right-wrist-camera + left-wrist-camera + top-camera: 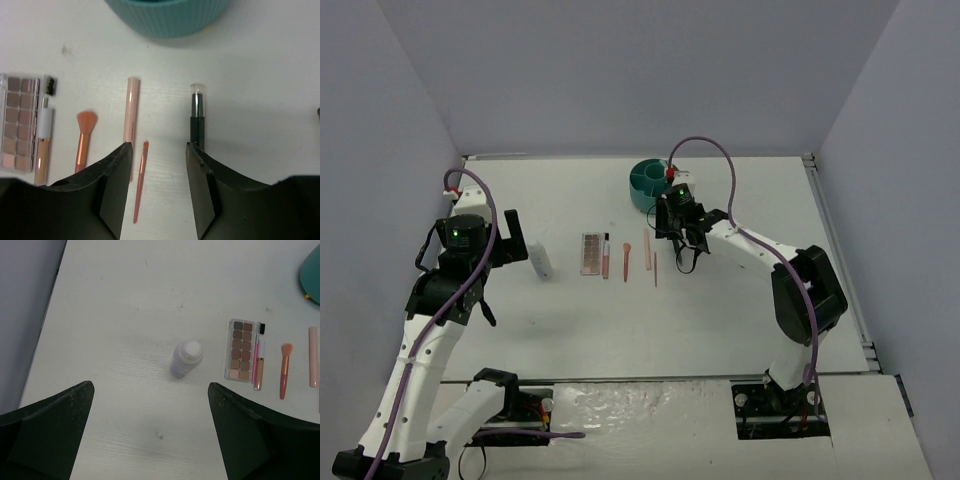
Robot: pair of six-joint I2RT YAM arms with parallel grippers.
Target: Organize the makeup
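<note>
Right wrist view: the right gripper [160, 150] was closing, its jaws parted and clamped on nothing. A thin brush [140, 182] lay on the table [260, 100] in the gap between the fingers, touching neither. A dark tube [197, 112] with a clear cap lay just ahead of one fingertip. Its near end was hidden behind that finger, so contact could not be told. Both items lay well to the right of the palette [19, 122]. Between them and the palette, in order outward from it, lay a wand [44, 135] just beside its right edge, an orange brush [85, 137] and a pink stick [131, 110]. The cup [167, 17] stood beyond this row, right of the palette and farther from the arm bases.

Left wrist view: the left gripper [150, 387] was spread wide and held nothing. The bottle [187, 357] sat ahead of its fingers, apart from both, left of the palette and near it.
</note>
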